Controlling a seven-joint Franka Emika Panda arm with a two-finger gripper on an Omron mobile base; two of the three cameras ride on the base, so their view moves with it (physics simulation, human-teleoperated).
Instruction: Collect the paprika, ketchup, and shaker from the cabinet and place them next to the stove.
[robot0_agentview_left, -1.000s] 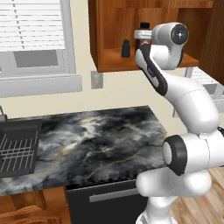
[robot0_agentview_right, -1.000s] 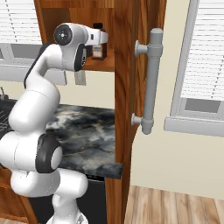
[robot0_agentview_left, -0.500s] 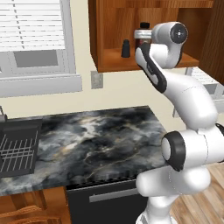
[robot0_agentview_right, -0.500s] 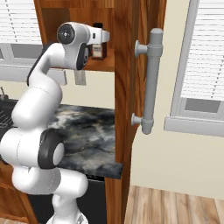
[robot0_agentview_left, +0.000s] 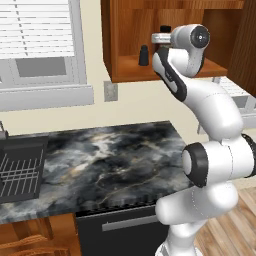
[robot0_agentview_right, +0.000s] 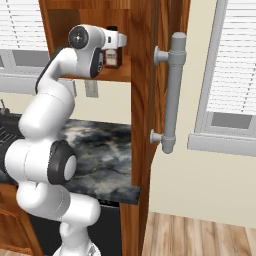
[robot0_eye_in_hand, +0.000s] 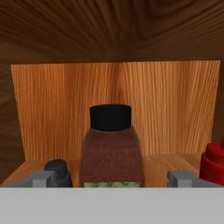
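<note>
Looking along the hand, you see the paprika dead centre on the cabinet shelf, its black cap clear but its label cut off by the bottom of the view. The gripper has its jaws spread wide, one grey tip on each side of the jar with a gap both ways, touching nothing. Left of the jar only the dark top of the shaker peeks up behind a fingertip; at the right edge the ketchup is a red sliver, its nozzle out of frame.

From the left base camera you get the shaker standing plainly on the shelf, while the arm's wrist covers most of the jar, leaving just its cap. From the right base camera the open cabinet door and the wrist hide the shelf; a bit of the jar shows. The dark marbled bench lies below.
</note>
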